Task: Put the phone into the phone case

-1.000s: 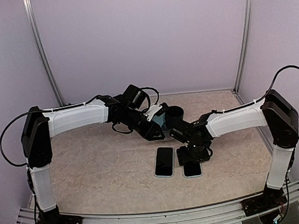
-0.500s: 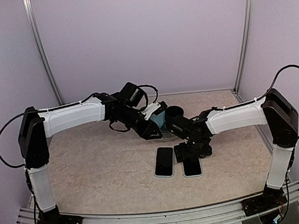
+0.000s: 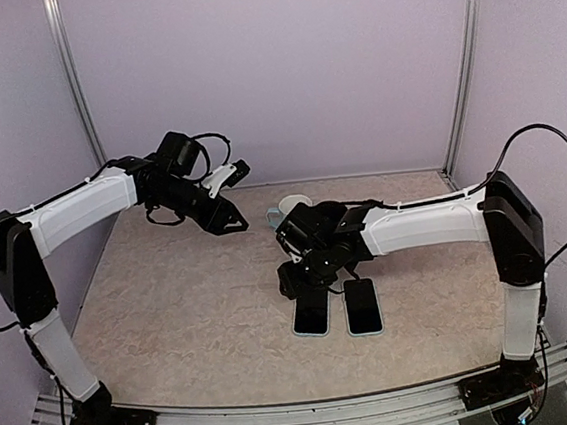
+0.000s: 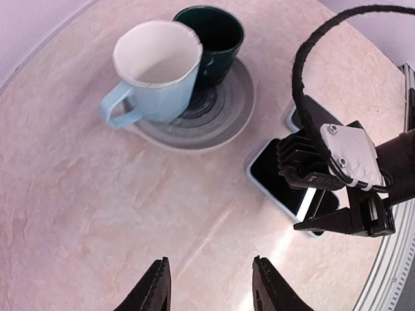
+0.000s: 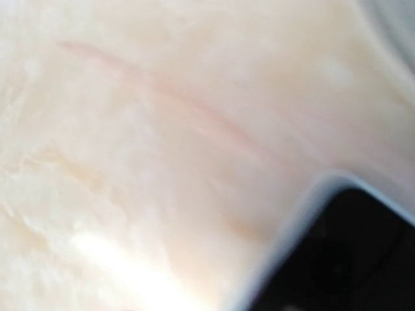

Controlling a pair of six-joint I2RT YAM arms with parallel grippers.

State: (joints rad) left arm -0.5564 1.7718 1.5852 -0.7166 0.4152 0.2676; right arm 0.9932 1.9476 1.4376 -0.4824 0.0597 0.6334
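Observation:
Two flat black slabs lie side by side near the table's front. The left one [image 3: 311, 312] [image 4: 280, 184] has a light-blue rim like a phone case; the right one [image 3: 362, 306] [image 4: 303, 116] has a pale rim too. Which is the phone and which the case I cannot tell. My right gripper [image 3: 297, 279] [image 4: 337, 219] hangs low over the far end of the left slab, its jaws unclear. The right wrist view is blurred and shows only a light-blue corner [image 5: 305, 214] around black. My left gripper [image 3: 232, 220] [image 4: 211, 260] is open and empty, high at the far left.
A light-blue mug [image 4: 159, 71] [image 3: 285, 210] and a dark cup [image 4: 214, 32] stand on a grey plate [image 4: 224, 116] behind the slabs. Side walls and metal posts close in the marbled table [image 3: 173, 314]. A black cable [image 4: 305, 65] loops over the right arm.
My left arm has swung back and to the left, away from the mugs. My right gripper has moved left, from over the right slab to the far end of the left one.

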